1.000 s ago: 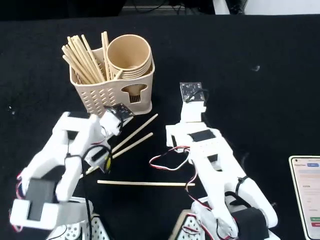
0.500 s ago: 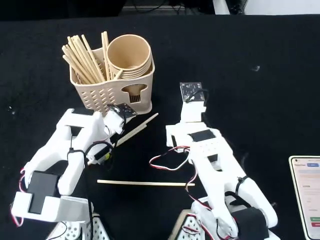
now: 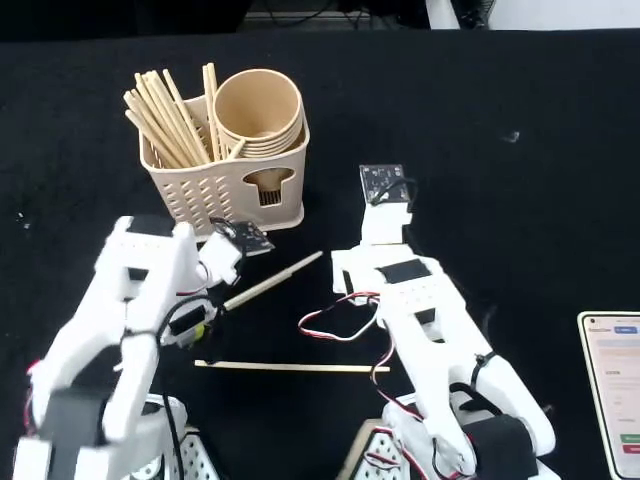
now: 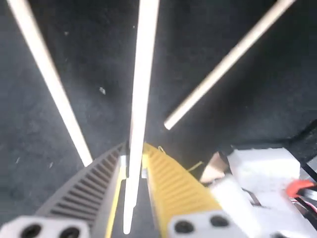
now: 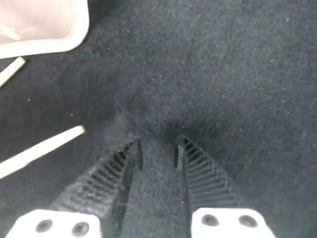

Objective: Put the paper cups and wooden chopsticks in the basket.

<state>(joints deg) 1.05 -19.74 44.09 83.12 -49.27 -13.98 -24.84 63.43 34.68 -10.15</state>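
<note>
Wooden chopstick [image 3: 280, 277], clenched in the left gripper [image 4: 134, 158], has shifted since a second ago, so it seems ready to carry to the basket [image 3: 215, 190] close by on the far side (paper cups [image 3: 258, 105] already inside), while the right gripper [image 5: 157, 148] sits parted and empty.

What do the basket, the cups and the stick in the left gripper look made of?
Basket: likely moulded plastic, matte beige, with rows of slots.
Cups: seemingly paper, tan, thin nested rims.
Stick: pale bare wood or bamboo, matte; grain not visible.
</note>
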